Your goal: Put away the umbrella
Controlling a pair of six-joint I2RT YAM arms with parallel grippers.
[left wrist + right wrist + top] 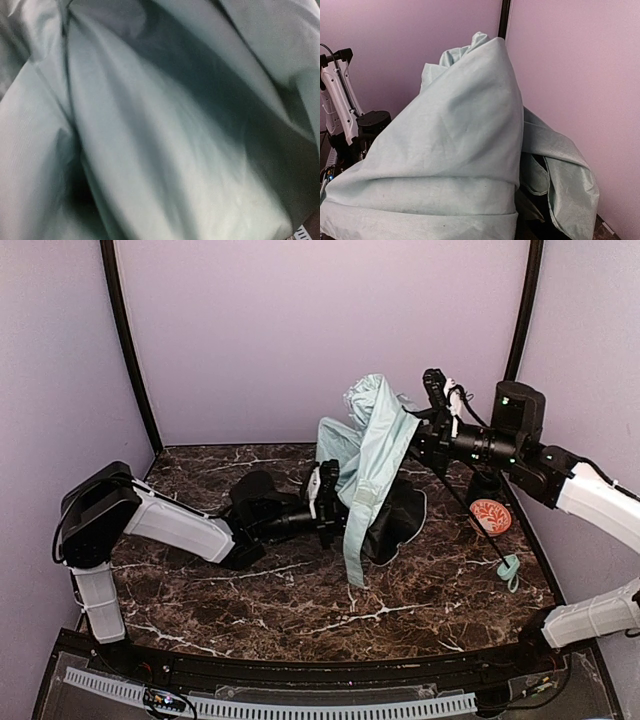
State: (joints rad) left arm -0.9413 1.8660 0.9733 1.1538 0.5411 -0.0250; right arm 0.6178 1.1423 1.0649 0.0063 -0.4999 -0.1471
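Note:
The umbrella (372, 445) hangs half-collapsed above the middle of the table, pale mint-green outside with black lining (398, 525) spilling onto the marble. Its thin black shaft (460, 505) slants down right to the small mint handle (510, 571). My right gripper (425, 436) holds the umbrella up near the top; the fabric (455, 150) drapes over its fingers and hides them. From the left, my left gripper (326, 496) is shut on a fold of the fabric (150, 150), which fills the left wrist view and hides the fingers there.
A small orange-and-white patterned round object (490, 515) lies at the right edge of the marble table (250, 610), close to the shaft. Purple walls with black corner posts (130, 350) enclose the back and sides.

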